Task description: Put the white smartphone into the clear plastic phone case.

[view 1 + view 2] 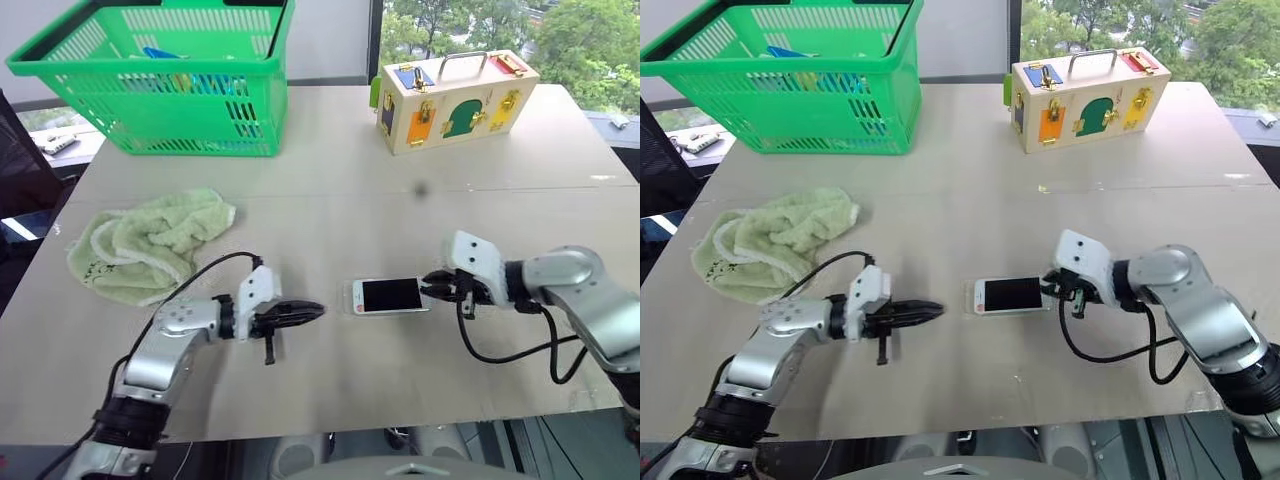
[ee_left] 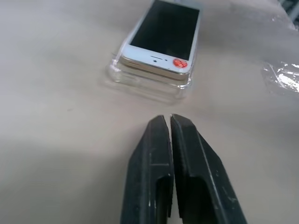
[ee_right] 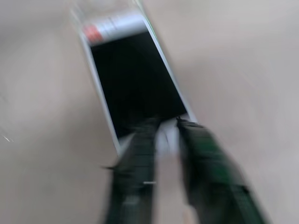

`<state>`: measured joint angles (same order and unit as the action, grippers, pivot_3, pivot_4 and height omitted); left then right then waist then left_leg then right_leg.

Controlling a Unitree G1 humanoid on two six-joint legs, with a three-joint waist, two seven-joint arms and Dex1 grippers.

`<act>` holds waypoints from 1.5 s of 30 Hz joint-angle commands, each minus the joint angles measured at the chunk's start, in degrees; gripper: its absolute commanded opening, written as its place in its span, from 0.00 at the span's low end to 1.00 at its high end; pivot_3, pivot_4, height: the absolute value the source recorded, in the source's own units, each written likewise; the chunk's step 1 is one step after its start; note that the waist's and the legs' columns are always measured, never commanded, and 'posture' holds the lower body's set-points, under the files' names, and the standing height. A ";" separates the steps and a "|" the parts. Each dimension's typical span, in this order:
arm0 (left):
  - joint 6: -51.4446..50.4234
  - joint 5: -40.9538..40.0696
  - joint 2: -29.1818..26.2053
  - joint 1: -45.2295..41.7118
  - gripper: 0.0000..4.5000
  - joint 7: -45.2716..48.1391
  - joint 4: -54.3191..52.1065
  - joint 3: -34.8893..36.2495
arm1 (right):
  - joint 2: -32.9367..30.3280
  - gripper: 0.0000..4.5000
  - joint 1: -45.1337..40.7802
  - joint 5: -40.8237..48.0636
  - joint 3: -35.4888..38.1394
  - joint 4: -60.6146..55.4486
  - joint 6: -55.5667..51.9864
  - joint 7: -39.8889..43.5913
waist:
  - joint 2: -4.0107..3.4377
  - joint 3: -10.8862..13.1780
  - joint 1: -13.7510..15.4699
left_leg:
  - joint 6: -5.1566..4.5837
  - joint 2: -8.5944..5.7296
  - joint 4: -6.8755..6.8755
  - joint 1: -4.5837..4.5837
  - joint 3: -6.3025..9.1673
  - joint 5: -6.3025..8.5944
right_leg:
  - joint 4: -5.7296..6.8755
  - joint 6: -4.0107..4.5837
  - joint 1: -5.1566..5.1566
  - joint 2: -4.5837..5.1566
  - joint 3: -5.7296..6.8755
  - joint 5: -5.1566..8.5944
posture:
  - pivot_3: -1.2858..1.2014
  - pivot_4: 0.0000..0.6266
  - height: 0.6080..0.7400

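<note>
White smartphone [image 2: 161, 39] rests atop clear plastic phone case [image 2: 148, 84], unseated; left gripper [image 1: 312, 312] clenched empty at its 9 o'clock, right gripper [image 1: 432, 283] slightly open, closing at 3; uneven pressing may skid both.

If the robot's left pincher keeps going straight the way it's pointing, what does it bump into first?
Most likely the clear case with the white phone lying in it. The left gripper, fingers shut, points across the table at the case's near end, with bare tabletop between. It tilts slightly down, so it might scrape the table first.
</note>
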<state>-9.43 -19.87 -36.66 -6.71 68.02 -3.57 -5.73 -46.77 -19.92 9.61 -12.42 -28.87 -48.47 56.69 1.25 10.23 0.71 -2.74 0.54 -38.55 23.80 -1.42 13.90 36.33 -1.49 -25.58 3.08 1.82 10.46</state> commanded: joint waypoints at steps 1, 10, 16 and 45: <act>-1.71 0.89 0.42 -1.77 0.00 -1.06 -0.74 -1.54 | -1.43 0.01 0.80 0.17 2.91 -2.62 -0.86 -2.40 | 0.00 0.00 -0.03 | 0.00 0.01 0.00 -0.03 0.00 0.00 | 0.02 0.00 0.00 -0.03 -0.01 0.00 | 0.52 0.24 1.00; -2.76 4.09 0.57 -4.66 0.00 -2.91 0.30 -4.05 | -3.91 0.01 2.19 -1.39 -0.96 -3.02 -0.60 -4.81 | 0.00 0.00 0.07 | 0.00 0.02 -0.04 -0.05 0.06 0.00 | 0.13 0.00 0.00 -0.09 0.02 0.01 | 0.52 0.24 1.00; -3.85 4.59 -0.76 -5.59 0.00 -2.92 -0.37 -3.28 | -2.82 0.01 0.03 -1.71 -3.63 -2.28 0.00 -5.25 | 0.00 0.00 0.04 | 0.00 0.02 -0.10 -0.04 0.07 0.00 | 0.16 0.00 0.00 -0.09 0.04 0.01 | 0.52 0.24 1.00; -6.20 6.20 1.67 -6.56 0.00 -5.24 -3.80 -5.34 | 5.34 0.01 -8.79 -5.29 -15.63 4.20 3.75 -1.18 | 0.05 -0.04 -0.51 | 0.00 0.05 -0.19 -0.16 0.10 -0.01 | 0.43 0.04 0.01 -0.15 0.03 -0.01 | 0.52 0.24 1.00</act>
<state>-16.97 -12.94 -36.50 -12.86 62.50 -5.72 -9.47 -43.11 -28.51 3.17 -27.25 -23.03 -47.07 54.84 1.31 10.20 0.20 -2.74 0.60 -38.75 23.64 -1.31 13.89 36.77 -1.43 -25.58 2.93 1.85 10.44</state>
